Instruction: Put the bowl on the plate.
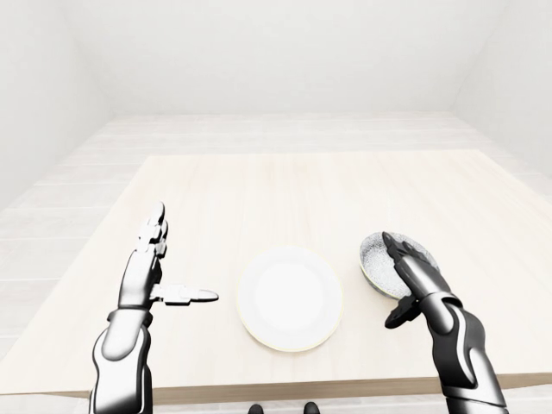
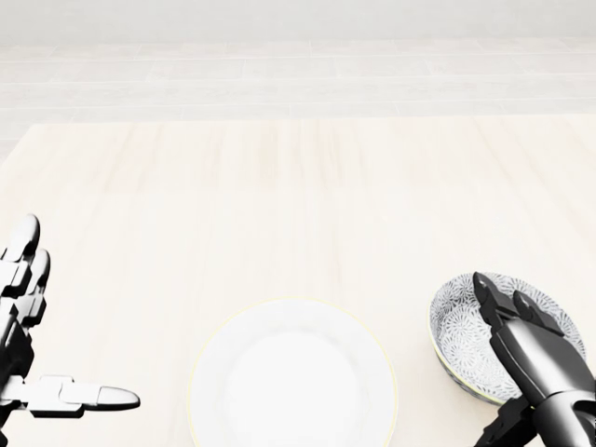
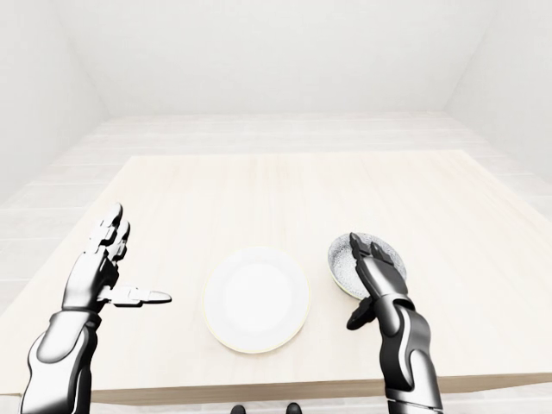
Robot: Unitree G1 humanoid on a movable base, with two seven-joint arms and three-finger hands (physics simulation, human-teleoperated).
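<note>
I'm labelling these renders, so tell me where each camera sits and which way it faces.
Head view: on the head, angled down at the table, plate and bowl; both hands show.
Left-eye view: on the head, wider, showing room walls and forearms.
Right-eye view: nearly the same picture, things lying further left.
All share the left hand and right hand.

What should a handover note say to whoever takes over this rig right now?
Left hand: open, fingers spread over bare table left of the plate, holding nothing.
Right hand: open, fingers reaching over the bowl's near rim, thumb below it; not closed on it.
Bowl: patterned, upright on the table, right of the plate and apart from it.
Plate: white, empty, near the table's bottom edge.
Done: right hand brought to the bowl.
Left: grasp it, lift, set it on the plate.
</note>
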